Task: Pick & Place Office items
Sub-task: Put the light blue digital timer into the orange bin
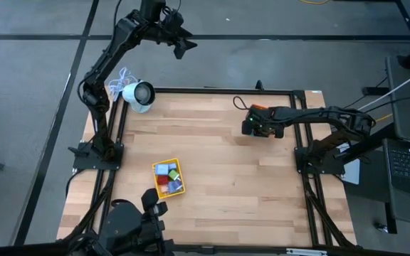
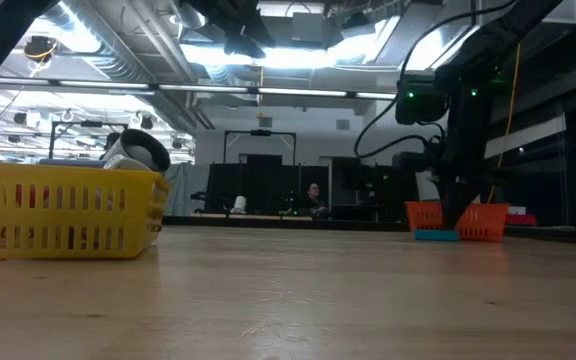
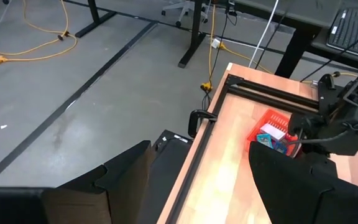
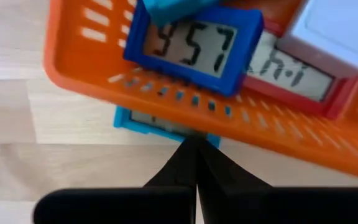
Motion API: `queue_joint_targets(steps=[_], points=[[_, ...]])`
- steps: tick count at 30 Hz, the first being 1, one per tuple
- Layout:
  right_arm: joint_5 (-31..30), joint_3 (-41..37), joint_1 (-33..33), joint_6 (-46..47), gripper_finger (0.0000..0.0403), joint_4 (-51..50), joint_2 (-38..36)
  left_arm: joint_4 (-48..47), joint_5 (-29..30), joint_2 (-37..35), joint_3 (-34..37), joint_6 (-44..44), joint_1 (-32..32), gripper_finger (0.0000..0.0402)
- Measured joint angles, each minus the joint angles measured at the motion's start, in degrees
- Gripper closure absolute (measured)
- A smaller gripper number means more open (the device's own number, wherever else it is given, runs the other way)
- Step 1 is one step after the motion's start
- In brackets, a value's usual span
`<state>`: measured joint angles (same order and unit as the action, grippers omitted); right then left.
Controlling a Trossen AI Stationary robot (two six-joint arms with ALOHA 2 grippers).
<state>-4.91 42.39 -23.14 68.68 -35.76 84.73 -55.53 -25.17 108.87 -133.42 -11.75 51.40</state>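
Two trays on the tabletop (image 1: pixel 248 192) here. The orange tray (image 4: pixel 185 102) sits toward the far side, under the right arm. It holds a dark blue clock-like piece (image 4: pixel 194 46) with digits on its little screen, lying face up against the tray's slotted wall, a red-framed piece (image 4: pixel 291 78) beside it with its own screen, a pale grey-blue block (image 4: pixel 337 31) lying over the red one, and a teal piece (image 4: pixel 173 9) overlapping the dark blue one's edge. One more light blue piece (image 4: pixel 148 122) lies outside on the wood, right against the tray's outer wall and partly tucked under it; the low view shows it flat in front of the tray too.

The right gripper (image 4: pixel 196 158) hangs just at that outside piece, fingers pressed together with nothing between them.

The yellow tray (image 1: pixel 169 178) is near the front left, well apart from the orange one, with a handful of pieces inside: pale blue, red, green-ish, hard to sort individually.

The left gripper (image 1: pixel 185 44) is raised off beyond the table's far edge, fingers apart, empty. A white round device (image 1: pixel 139 96) with a cord sits at the far left corner.
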Motion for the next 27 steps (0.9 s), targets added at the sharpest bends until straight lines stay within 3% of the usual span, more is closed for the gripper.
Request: queue_joint_targets(steps=[15,27], points=[[1.74,0.0,-6.15,-6.33,0.0403,3.59,0.0,-0.02,0.0,0.25,0.0,0.02,0.0,0.0137],[4.35,0.0,-3.68,-5.96,0.0403,4.65,0.29,-0.05,0.0,0.25,0.01,0.5,0.0,0.0137]])
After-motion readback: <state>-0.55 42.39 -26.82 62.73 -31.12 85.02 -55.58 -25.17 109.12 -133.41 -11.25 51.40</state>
